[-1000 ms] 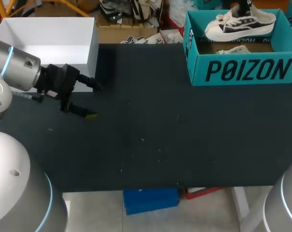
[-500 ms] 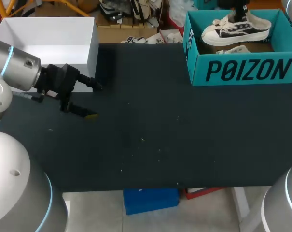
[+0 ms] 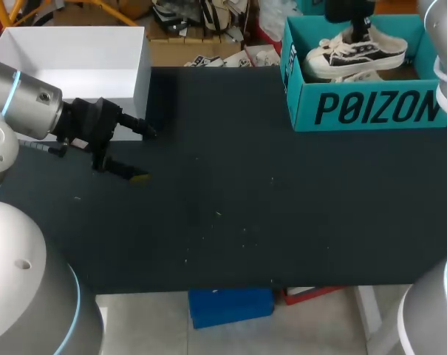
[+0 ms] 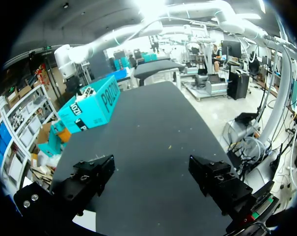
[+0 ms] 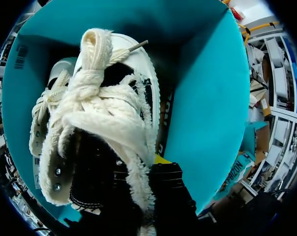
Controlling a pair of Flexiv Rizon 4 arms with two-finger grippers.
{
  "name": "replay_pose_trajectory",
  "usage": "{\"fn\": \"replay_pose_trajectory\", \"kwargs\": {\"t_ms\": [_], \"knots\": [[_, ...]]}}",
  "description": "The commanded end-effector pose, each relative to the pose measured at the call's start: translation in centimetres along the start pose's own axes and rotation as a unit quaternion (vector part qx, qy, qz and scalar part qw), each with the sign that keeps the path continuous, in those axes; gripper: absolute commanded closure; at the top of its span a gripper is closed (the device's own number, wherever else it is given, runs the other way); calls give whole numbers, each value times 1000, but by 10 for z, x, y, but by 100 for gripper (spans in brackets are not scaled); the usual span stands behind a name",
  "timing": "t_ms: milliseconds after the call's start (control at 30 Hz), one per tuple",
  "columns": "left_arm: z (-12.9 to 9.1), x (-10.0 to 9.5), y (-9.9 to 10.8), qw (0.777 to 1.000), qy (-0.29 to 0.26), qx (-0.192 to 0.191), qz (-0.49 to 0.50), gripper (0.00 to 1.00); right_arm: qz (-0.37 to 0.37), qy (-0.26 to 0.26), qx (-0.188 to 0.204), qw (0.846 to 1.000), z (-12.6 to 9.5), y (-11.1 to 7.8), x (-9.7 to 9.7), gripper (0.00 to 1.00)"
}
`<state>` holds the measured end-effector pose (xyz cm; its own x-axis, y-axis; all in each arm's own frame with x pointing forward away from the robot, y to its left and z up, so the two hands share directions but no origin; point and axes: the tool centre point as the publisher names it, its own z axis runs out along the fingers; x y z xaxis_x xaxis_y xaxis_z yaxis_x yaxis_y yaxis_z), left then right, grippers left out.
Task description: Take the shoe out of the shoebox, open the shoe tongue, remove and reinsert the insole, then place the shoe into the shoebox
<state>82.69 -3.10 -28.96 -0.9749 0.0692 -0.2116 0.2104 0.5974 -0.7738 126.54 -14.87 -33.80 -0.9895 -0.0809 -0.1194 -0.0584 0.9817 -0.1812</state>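
Observation:
A black-and-white sneaker (image 3: 356, 53) with fluffy cream laces hangs inside the open teal shoebox (image 3: 371, 109) at the table's back right. My right gripper (image 3: 354, 31) comes down from above and is shut on the shoe's collar. In the right wrist view the sneaker (image 5: 104, 113) fills the space ahead of the gripper (image 5: 155, 164), with the box's teal walls (image 5: 207, 98) around it. My left gripper (image 3: 145, 155) is open and holds nothing, well above the table's left side. In its own view the left gripper (image 4: 153, 172) faces the distant shoebox (image 4: 92, 105).
A white open box (image 3: 75, 59) stands at the back left, close behind my left gripper. A pale thing (image 3: 365, 75) lies in the shoebox under the shoe; what it is I cannot tell. The dark tabletop (image 3: 245, 207) stretches between the two boxes.
My right gripper has carried the sneaker a little to the left and down into the shoebox. The left arm has not moved.

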Motion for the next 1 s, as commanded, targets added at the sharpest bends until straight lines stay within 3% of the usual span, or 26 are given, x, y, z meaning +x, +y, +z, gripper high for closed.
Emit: {"fn": "replay_pose_trajectory", "kwargs": {"t_ms": [33,600,700,867,1000], "knots": [[1,1,0,1000,-2,-1,1,0,3,4,1,1000,11,4,-8,100],[1,1,0,1000,-2,-1,1,0,18,4,5,1000,31,6,-8,100],[1,1,0,1000,-2,-1,1,0,21,6,7,1000,31,4,-6,0],[1,1,0,1000,-2,-1,1,0,26,10,12,1000,27,0,-3,0],[1,1,0,1000,-2,-1,1,0,30,10,18,999,22,-6,-4,30]]}}
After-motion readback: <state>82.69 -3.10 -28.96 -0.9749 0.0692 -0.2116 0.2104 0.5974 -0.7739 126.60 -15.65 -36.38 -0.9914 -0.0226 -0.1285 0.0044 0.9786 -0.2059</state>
